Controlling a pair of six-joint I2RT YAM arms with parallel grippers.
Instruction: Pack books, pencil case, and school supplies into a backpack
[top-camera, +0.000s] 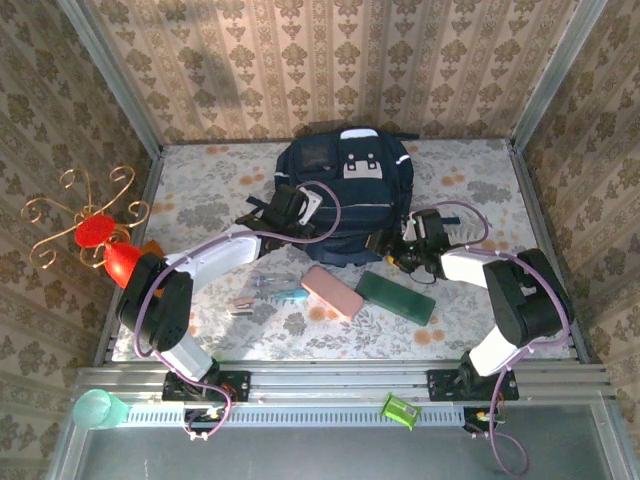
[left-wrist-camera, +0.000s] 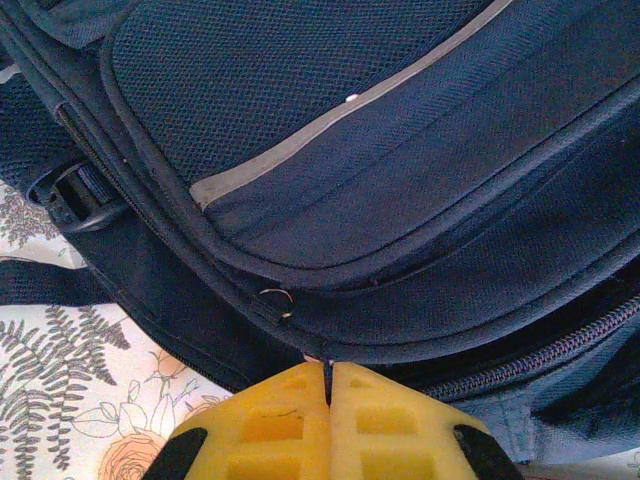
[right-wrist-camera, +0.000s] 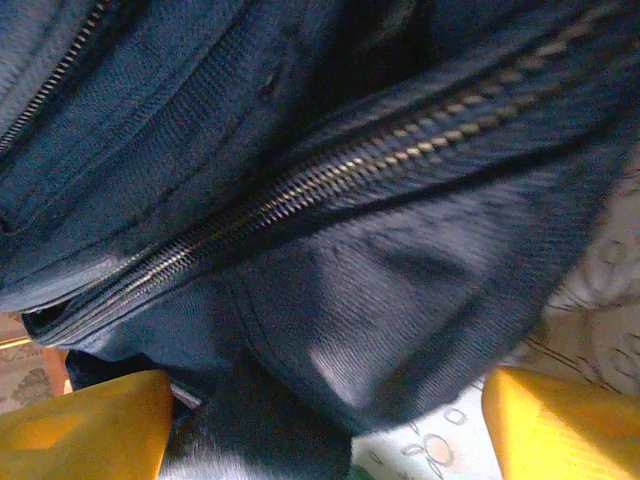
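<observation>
With the backpack mid-table, its thin dark tab, pinched by the pressed-together left gripper, should be held taut while the right gripper, spread below the zip, is closed on that opening's edge.

Backpack zip blurred, edges cropped

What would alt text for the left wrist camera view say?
The left gripper, its yellow fingers pressed shut, sits at the edge of a dark navy backpack, near a zip. A grey stripe crosses the bag; floral tablecloth shows at lower left.
</observation>
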